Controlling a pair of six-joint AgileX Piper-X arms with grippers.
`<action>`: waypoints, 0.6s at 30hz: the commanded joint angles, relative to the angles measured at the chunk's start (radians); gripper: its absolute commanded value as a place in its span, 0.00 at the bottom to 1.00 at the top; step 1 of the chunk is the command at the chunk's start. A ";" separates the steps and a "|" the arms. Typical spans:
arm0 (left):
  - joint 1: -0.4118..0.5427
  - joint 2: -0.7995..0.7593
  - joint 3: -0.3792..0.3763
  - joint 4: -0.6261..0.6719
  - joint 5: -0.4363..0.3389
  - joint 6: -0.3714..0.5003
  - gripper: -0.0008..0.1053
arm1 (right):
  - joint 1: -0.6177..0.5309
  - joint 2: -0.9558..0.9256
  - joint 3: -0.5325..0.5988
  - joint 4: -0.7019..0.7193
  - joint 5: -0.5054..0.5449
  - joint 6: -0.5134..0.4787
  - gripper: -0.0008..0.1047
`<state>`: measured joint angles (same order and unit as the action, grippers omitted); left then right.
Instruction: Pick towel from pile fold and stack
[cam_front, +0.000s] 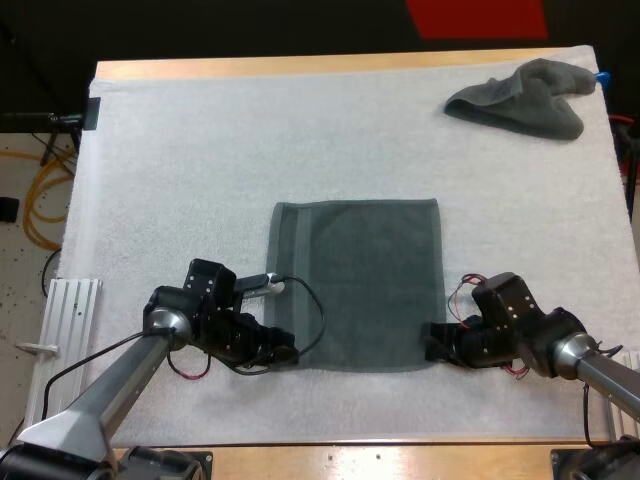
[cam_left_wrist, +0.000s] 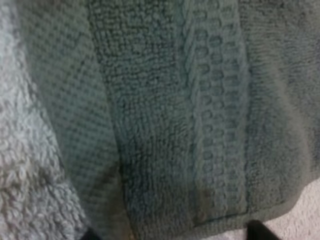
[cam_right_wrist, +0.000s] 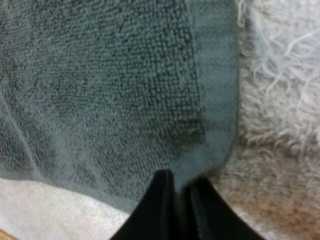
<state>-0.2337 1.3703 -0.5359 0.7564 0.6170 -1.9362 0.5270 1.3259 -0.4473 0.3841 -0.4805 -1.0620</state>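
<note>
left arm (cam_front: 105, 390): silver-grey tapered link, black boxy wrist. right arm (cam_front: 600, 368): silver tube, black blocky wrist, black fingers (cam_right_wrist: 159, 207).

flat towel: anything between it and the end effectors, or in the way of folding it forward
Nothing visible. The left end effector and right end effector sit at the flat towel's near corners, and its surface is bare. The crumpled towel lies apart at the white mat's far right corner.
</note>
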 joint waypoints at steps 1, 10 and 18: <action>-0.004 0.007 0.002 0.005 0.016 -0.004 0.40 | 0.003 0.001 0.000 0.003 0.006 -0.016 0.01; -0.004 0.011 0.002 0.005 0.002 0.021 0.01 | 0.003 -0.001 0.000 0.003 0.006 -0.018 0.01; -0.004 -0.090 0.002 0.128 0.002 0.078 0.01 | 0.003 -0.128 0.000 0.005 -0.034 -0.010 0.01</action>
<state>-0.2337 1.2869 -0.5359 0.8641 0.6180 -1.8702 0.5270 1.2087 -0.4444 0.3857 -0.5037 -1.0674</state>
